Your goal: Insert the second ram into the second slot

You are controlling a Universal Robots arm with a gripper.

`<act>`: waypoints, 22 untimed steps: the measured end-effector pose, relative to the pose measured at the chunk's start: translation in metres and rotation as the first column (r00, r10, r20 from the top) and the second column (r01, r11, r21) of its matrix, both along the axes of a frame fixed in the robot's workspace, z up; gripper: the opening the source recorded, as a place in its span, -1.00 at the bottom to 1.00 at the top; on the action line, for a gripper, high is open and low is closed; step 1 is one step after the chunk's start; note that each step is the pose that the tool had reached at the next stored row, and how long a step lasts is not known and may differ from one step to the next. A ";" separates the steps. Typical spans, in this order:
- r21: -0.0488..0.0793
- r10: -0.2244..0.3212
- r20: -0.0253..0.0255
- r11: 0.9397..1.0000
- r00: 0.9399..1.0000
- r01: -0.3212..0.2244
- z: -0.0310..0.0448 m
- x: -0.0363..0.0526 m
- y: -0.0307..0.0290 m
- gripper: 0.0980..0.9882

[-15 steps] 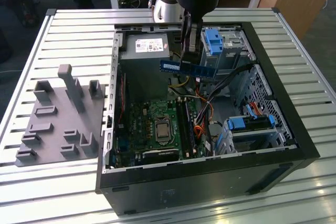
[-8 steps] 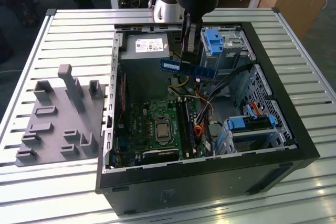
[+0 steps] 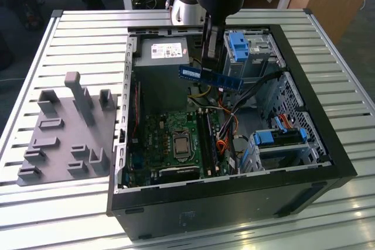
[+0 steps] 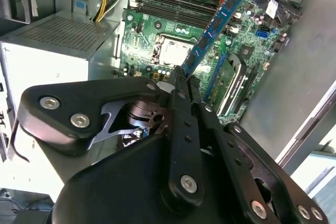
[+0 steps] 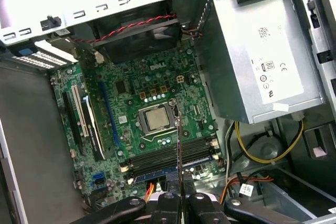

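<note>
The gripper [image 3: 210,62] is hanging over the open case [image 3: 328,162]. Its fingers [image 4: 184,124] are standing narrow, pinching the ram [image 3: 210,78] by its upper edge near the middle of its length. That grip is probably chosen so the stick is balancing level, with its lower contact edge left bare for a slot.

The ram is hanging in the air, touching nothing but the fingers. It is over the far part of the case, between the power supply [image 3: 161,52] toward the exterior view's left and the drive cage [image 3: 252,51] toward the exterior view's right. The slots [image 3: 206,141] are lying nearer and well below it on the motherboard [image 3: 155,139], just beside the processor socket [image 3: 180,144]. None of them is being touched, so the insertion is not yet done.

In the exterior view the stick is running left to right while the slots are running near to far, so it is lying across their line rather than along it. The first wrist view agrees: the ram [image 5: 178,140] is showing edge-on as a thin line crossing the slots [image 5: 173,160]. In the second wrist view the ram [image 4: 215,24] is showing its chip face, reaching out from the fingertips over the board.

I cannot tell which slot counts as the second, or whether one is already filled. A grey tray [image 3: 64,127] is sitting beside the case on the exterior view's left.
</note>
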State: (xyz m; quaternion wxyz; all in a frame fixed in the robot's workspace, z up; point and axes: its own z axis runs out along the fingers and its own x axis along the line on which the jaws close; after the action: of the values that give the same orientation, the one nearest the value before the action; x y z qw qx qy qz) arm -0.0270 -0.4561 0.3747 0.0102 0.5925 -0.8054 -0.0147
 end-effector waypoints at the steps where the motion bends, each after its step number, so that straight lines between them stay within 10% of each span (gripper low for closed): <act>1: -0.001 -0.005 0.000 1.000 1.000 0.005 0.0000 0.0000 0.0000 -0.91; 22: -0.004 -0.117 0.000 0.993 0.993 0.117 -0.0003 0.0000 0.0000 -0.91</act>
State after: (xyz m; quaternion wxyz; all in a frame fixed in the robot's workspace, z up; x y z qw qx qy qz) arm -0.0270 -0.4560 0.3744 0.0105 0.5444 -0.8387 -0.0136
